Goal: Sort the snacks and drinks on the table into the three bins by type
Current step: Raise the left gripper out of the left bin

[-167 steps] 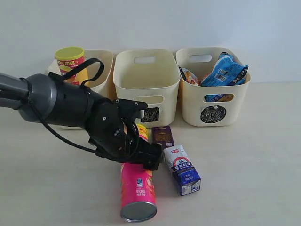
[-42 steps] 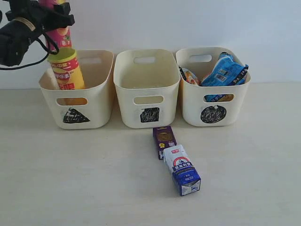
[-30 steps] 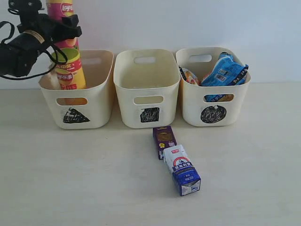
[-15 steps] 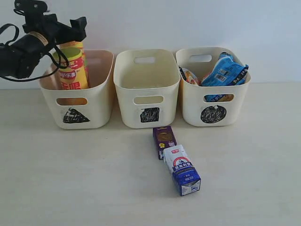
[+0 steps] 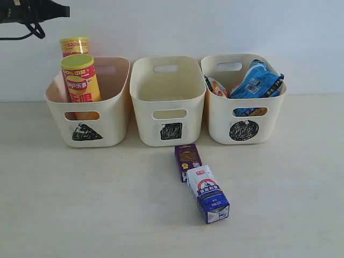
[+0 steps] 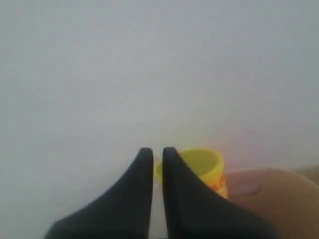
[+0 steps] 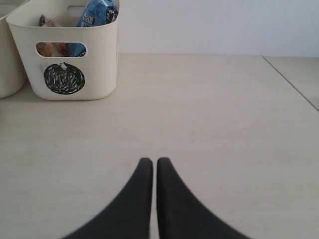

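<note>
The blue-and-white carton (image 5: 208, 194) and the purple carton (image 5: 187, 159) lie flat on the table (image 5: 80, 204), near the middle and just in front of the square bin (image 5: 167, 102), which looks empty. They sit end to end and appear to touch. Their long axes run far to near, and the blue-and-white one slants slightly right. The left jaws are high at the far left over the triangle bin (image 5: 102, 115), where the yellow tube (image 5: 79, 78) and pink tube (image 5: 74, 45) stand. They are nearly closed on nothing. The right jaws, also pinched together and empty, hang low over the table to the right of the circle bin (image 7: 65, 59). The cartons are outside that wrist view, but the right arm is probably nearer.
</note>
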{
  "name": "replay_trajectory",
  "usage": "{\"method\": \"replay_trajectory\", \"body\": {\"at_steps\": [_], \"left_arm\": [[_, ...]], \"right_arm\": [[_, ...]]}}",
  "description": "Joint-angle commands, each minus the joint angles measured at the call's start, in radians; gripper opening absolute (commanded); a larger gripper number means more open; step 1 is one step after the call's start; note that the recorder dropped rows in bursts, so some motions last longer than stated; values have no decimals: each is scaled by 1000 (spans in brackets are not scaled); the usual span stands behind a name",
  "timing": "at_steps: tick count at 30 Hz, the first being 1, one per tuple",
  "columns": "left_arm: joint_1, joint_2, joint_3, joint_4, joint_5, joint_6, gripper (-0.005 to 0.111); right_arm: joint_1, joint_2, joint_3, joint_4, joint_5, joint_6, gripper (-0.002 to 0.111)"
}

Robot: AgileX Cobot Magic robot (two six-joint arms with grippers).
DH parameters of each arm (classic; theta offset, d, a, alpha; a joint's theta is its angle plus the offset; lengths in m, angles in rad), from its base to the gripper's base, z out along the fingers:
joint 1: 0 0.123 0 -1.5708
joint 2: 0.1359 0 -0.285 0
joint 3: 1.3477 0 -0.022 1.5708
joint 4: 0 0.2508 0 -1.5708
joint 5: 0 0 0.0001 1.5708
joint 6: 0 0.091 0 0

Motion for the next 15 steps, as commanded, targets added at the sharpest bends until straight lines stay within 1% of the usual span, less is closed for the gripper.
{"method": "replay_trajectory", "body": {"at_steps": [1, 3, 8, 11, 12, 15], "left_arm": [[-3, -62, 0, 0, 176, 81, 4], [-3, -93, 33, -6, 215, 104, 4], [-3, -190, 145, -62, 223, 173, 4], [-3, -245, 201, -70, 268, 202, 4], [-3, -265, 218, -75, 291, 227, 4], [-3, -324, 257, -185, 356, 371, 4]], "right_arm": [[-3, -5, 4, 0, -3, 0, 0], [-3, -5, 4, 0, -3, 0, 0], [-3, -5, 4, 1, -3, 0, 0], [-3, -5, 4, 1, -3, 0, 0], [-3, -5, 4, 1, -3, 0, 0], [-3, -5, 4, 1, -3, 0, 0]]}}
